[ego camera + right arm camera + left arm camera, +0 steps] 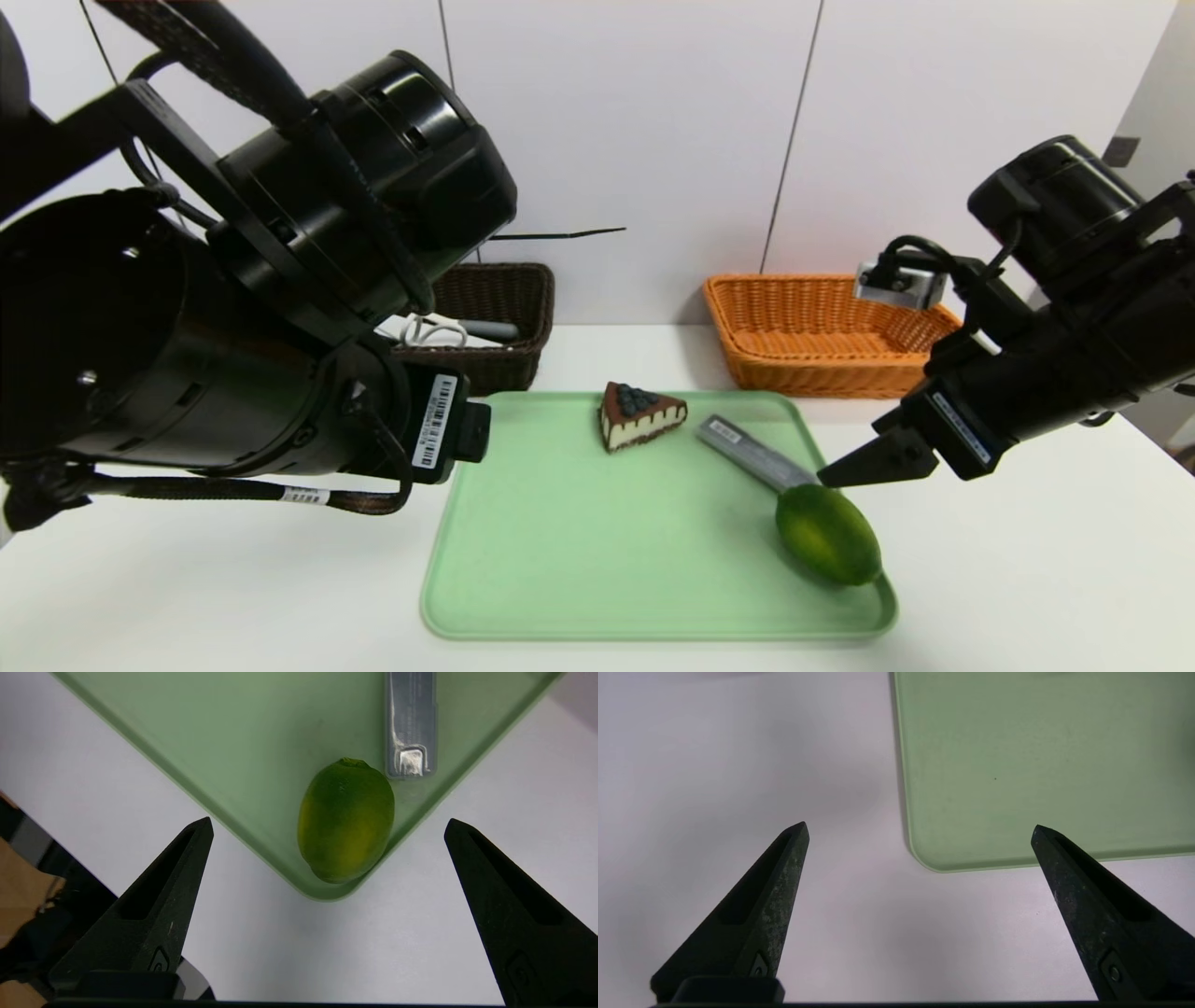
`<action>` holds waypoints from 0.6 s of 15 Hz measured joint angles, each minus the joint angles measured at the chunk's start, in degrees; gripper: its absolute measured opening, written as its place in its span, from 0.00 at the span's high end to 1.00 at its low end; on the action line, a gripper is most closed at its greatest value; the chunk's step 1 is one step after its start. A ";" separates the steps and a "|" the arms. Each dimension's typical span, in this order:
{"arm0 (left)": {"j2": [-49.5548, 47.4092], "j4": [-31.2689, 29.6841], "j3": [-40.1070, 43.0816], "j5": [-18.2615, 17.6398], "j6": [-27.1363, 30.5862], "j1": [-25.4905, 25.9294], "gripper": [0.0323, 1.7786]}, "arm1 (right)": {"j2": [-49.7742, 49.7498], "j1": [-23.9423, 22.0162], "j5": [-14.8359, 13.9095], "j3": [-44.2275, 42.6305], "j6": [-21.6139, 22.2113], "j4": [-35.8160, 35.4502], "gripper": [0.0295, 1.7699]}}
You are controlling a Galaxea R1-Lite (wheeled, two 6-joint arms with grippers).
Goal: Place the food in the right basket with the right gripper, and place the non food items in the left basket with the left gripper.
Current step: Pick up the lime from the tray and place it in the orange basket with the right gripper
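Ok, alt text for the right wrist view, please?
The open right hand hangs above a green fruit lying in the corner of a light green tray. A grey bar lies on the tray just beyond the fruit, and white table surrounds the corner.

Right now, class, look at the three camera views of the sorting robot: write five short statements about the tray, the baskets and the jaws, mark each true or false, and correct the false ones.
1. The green fruit lies in a corner of the green tray. True.
2. The cake slice already sits in the orange basket. False: it is on the tray, and the basket's visible part holds nothing.
3. The right gripper has its jaws wide open, with nothing held. True.
4. The grey bar lies on the bare table. False: it lies on the tray, one end by the fruit.
5. The left gripper is shut on an item. False: its jaws stand open above the tray's corner.
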 joint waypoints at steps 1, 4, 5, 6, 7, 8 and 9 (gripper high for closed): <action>0.11 -0.38 -0.01 0.05 0.01 0.00 0.05 | 0.69 0.82 -2.17 0.27 -0.83 0.11 0.03; 0.39 -0.46 -0.04 0.02 0.26 -0.02 0.05 | 2.32 2.45 -5.46 1.10 -3.21 0.18 0.03; 0.46 -0.51 -0.04 0.02 0.45 -0.02 0.05 | 2.93 3.06 -6.80 1.49 -3.50 0.11 0.03; 0.52 -0.57 -0.04 0.02 0.52 -0.02 0.05 | 3.58 3.78 -8.16 2.26 -3.64 -0.02 0.03; 0.55 -0.90 -0.04 0.02 0.48 -0.02 0.05 | 4.19 4.41 -8.83 3.00 -3.64 -0.12 0.03; 0.57 -1.07 0.00 0.02 0.48 0.00 0.05 | 4.80 4.92 -9.01 3.66 -3.67 -0.23 0.03; 0.61 -1.18 0.00 0.02 0.50 0.00 0.05 | 5.46 5.24 -9.07 4.05 -3.63 -0.34 0.03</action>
